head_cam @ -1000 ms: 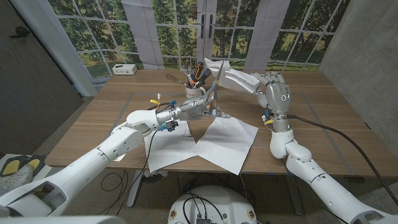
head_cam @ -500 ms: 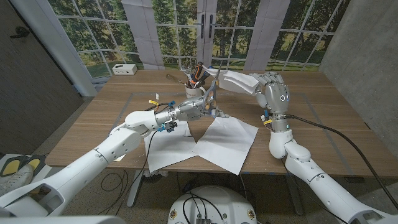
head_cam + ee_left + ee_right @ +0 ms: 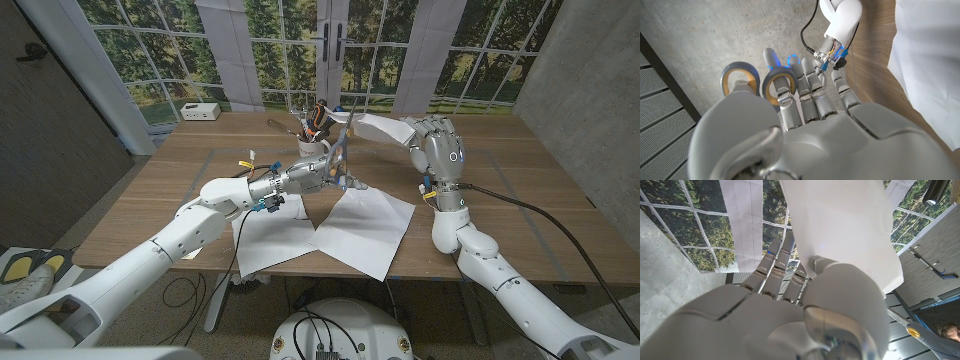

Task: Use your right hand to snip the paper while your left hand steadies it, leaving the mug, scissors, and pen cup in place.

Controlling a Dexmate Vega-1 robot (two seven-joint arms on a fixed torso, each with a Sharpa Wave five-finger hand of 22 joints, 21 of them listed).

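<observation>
Wooden worktop (image 3: 500, 200). Two white paper sheets (image 3: 362, 228) lie flat at its near edge, just below the left hand (image 3: 315, 178). A white mug (image 3: 313, 148) of pens stands just beyond that hand. A small white box (image 3: 201, 111) sits at the far corner, well apart.

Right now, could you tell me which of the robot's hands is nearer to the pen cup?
Left. The left hand, holding the scissors, sits just in front of the pen cup; the right hand holds a raised paper farther off to its right.
</observation>
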